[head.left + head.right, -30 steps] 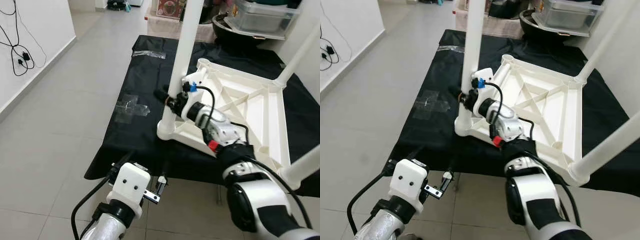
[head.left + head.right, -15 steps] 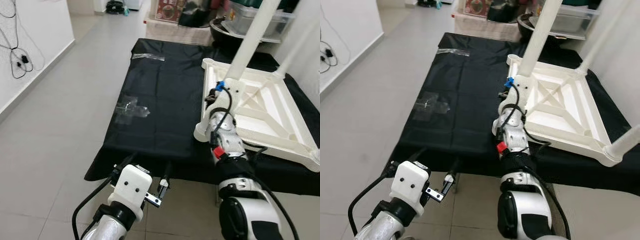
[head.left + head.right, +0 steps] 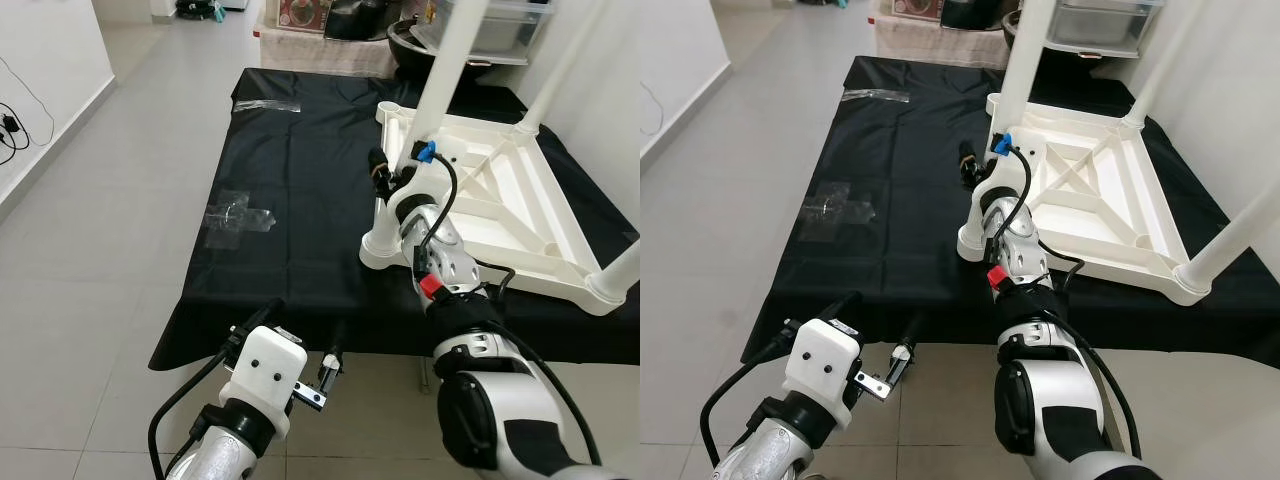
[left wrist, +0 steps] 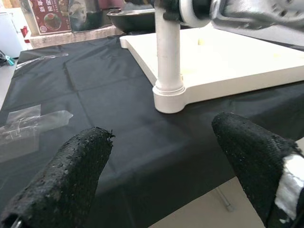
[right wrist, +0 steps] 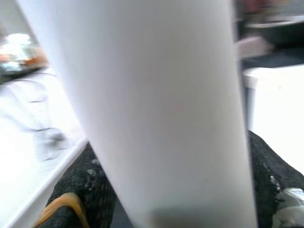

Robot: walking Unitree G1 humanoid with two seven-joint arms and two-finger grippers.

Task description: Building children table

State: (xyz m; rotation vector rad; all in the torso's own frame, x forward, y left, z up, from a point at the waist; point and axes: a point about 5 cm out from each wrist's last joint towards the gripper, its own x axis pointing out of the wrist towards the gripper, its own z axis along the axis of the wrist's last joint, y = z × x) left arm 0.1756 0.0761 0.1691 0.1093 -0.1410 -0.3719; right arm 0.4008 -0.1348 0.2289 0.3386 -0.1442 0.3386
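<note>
- Grey floor tiles (image 3: 110, 200) surrounded a black cloth (image 3: 300, 190) spread over a work table, and the white children table (image 3: 500, 215) lay upside down on the right part of this cloth.
- Three white legs were visible and standing up from the corners of the table: the near-left leg (image 3: 432, 90), one at the far right corner (image 3: 560, 65) and one at the near right corner (image 3: 622, 270). The far-left corner (image 3: 392, 112) seemed to have no leg, so I judged that the building was mostly done and maybe one leg was left.
- The right gripper (image 3: 385, 180) was at the near-left leg, low on it and just above its socket. In the right wrist view the white tube (image 5: 156, 109) stood between the two black fingers (image 5: 78, 190), so the gripper was pinching this leg.
- The left gripper (image 3: 300, 350) hung idle over the near edge of the cloth. Its fingers (image 4: 71, 175) were spread wide and held nothing.
- Two patches of clear tape were stuck on the cloth, one in the middle left (image 3: 235, 215) and one at the far edge (image 3: 265, 105).
- Behind the cloth stood a dark bowl or pan (image 3: 410, 35) and a clear plastic box (image 3: 510, 20). What was inside them I could not tell.
</note>
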